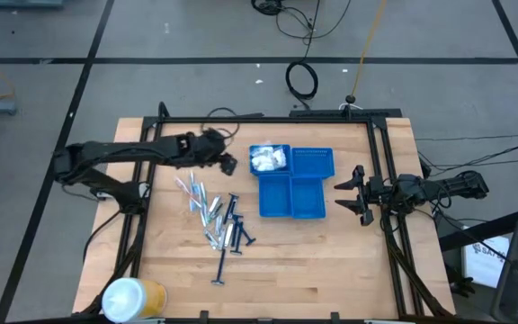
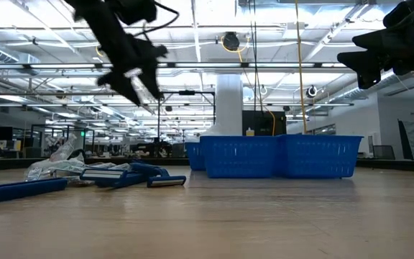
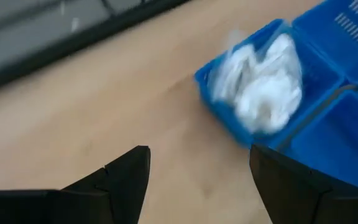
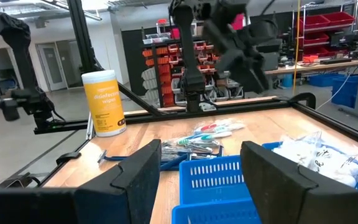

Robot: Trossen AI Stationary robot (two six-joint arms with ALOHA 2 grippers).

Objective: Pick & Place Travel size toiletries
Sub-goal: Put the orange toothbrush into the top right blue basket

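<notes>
Only a small part of the work looks done. One compartment of the blue tray point(image 1: 293, 205) — the far-left one in the high view — is filled with crinkly white packets point(image 1: 268, 159), while the grid-floored compartment beside it and the two nearer ones appear bare. Most of the toiletries point(image 1: 212, 219) are still heaped on the wooden table point(image 1: 331, 261) to the left of the tray, well apart from it: pale sticks and silvery tubes toward the far end of the heap, dark blue razors point(image 1: 235, 227) toward the near end, and one razor point(image 1: 222, 266) lying alone nearer the table's front edge. In the low view the razors are seen flat on the wood.

The left gripper point(image 1: 227, 163) is held above the table just beside the filled compartment, between it and the heap. Its fingers point(image 3: 126, 177) are spread wide in the left wrist view and nothing is held between them. The right gripper point(image 1: 356, 193) waits just off the tray's right side, raised clear of the table, its fingers parted and nothing gripped.

A white-and-yellow wipes canister point(image 1: 133, 298) stands at the near-left corner, away from the work. By this reading, nearly the whole heap is left to be sorted.
</notes>
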